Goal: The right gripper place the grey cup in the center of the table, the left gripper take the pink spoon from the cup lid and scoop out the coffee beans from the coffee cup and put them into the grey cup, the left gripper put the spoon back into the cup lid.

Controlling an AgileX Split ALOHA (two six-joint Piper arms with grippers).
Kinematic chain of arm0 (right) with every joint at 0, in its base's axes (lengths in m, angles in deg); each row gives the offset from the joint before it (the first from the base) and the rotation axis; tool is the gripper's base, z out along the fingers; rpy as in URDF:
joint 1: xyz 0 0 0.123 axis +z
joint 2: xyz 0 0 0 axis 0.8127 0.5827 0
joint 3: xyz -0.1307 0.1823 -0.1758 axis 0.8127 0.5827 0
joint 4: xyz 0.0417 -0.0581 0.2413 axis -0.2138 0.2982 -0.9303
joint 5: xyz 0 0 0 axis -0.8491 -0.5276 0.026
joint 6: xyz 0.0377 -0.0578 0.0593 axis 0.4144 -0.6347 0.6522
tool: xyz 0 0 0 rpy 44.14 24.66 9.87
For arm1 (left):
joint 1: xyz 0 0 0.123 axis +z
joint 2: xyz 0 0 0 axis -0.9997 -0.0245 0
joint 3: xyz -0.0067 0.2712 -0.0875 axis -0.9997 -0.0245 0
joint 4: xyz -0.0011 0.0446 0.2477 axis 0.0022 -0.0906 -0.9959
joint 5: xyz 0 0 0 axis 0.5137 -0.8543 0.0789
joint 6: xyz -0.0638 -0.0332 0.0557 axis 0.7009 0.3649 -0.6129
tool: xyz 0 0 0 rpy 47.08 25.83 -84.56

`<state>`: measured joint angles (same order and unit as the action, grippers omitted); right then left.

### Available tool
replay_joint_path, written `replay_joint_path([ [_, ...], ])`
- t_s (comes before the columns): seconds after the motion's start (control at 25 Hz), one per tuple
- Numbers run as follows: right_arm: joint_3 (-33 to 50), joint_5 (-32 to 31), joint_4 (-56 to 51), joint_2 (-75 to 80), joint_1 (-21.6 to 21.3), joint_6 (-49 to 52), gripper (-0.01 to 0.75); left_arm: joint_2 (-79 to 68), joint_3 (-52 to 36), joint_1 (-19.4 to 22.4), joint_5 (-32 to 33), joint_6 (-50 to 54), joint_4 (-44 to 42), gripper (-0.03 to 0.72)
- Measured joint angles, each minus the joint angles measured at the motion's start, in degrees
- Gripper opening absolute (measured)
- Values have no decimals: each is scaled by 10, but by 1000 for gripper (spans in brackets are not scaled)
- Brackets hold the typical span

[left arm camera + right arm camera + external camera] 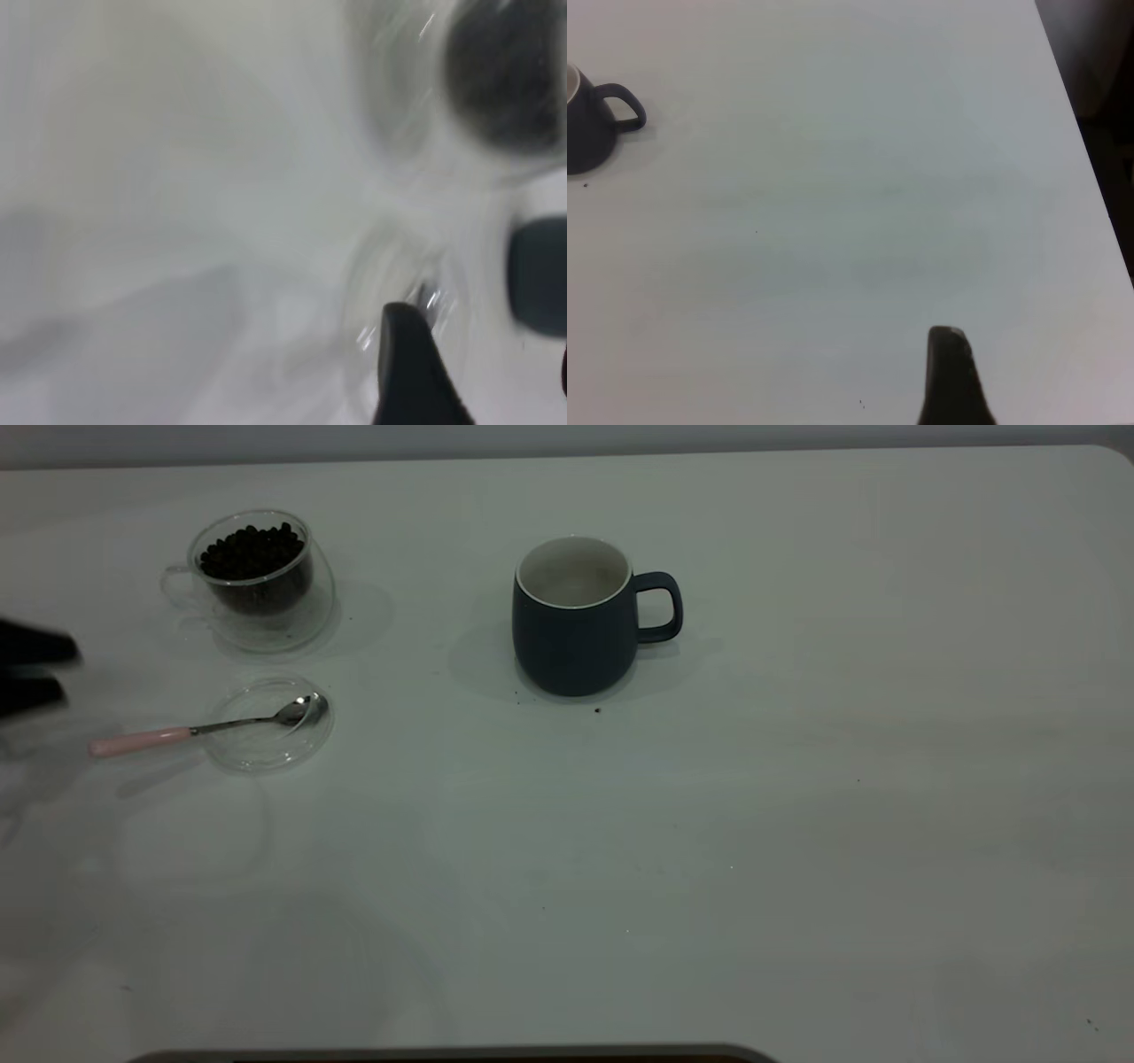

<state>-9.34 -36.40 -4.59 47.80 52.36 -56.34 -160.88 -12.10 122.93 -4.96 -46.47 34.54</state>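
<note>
The grey cup (576,624) stands upright near the table's middle, handle to the right, its white inside empty. The coffee cup (257,580) holds coffee beans (251,551) at the far left. In front of it lies the cup lid (268,722). The pink spoon (142,741) rests with its bowl in the lid and its handle pointing left. My left gripper (44,670) is open at the left edge, just left of the spoon handle and apart from it. Its wrist view is blurred and shows the lid (403,274), the coffee cup (505,80) and the grey cup (539,274). My right gripper (1045,354) is open and empty, far right of the grey cup (585,133).
The white table (797,824) has a few dark specks, one just in front of the grey cup (597,710). Its right edge (1090,168) shows in the right wrist view, with dark floor beyond.
</note>
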Motion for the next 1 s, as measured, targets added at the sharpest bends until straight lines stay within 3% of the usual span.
replay_joint_path([
  [0.12,0,0,0,0,0,0,537,91,0,11,-12,-6,-2,463],
  [0.24,0,0,0,0,0,0,537,196,-1,7,-73,18,-26,463],
  [0.4,0,0,0,0,0,0,537,336,-3,-22,-187,146,-132,463],
  [0.52,0,0,0,0,0,0,537,427,-5,-57,-216,303,-263,461],
  [0.64,0,0,0,0,0,0,537,502,-6,-93,-186,503,-431,444],
  [0.84,0,0,0,0,0,0,537,600,-8,-159,-35,786,-770,408],
  [1.0,0,0,0,0,0,0,537,664,-10,-184,84,916,-887,403],
])
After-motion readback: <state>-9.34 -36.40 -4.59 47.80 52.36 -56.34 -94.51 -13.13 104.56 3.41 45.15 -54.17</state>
